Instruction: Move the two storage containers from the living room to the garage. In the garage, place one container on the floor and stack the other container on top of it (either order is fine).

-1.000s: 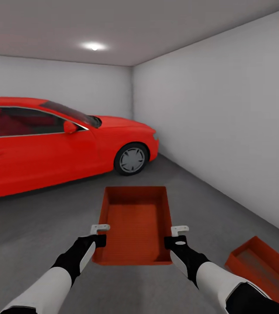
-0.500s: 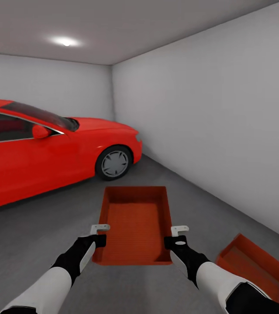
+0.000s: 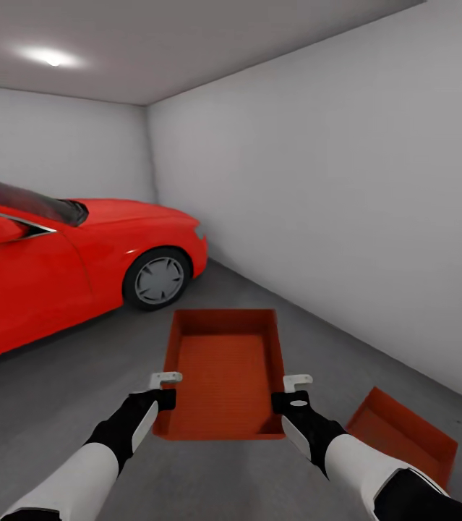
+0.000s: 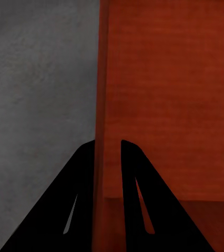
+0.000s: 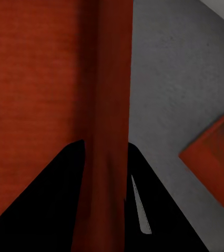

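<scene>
the carried storage container [image 3: 223, 376] hangs over the garage floor [image 3: 57, 391], its side walls pinched by the left gripper [image 3: 160, 391] and right gripper [image 3: 294, 392]; it is empty. the second container [image 3: 404, 434], also empty, lies on the floor to its right. if one thin-wall pinch slips, the carried box may tilt and miss the stack

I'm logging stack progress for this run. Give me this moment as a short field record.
room: garage, grey floor, red car at left
held container: carried level, open side up
left gripper: shut on its left wall
right gripper: shut on its right wall
second container: on the floor, front right of the robot
stack: not yet made
</scene>
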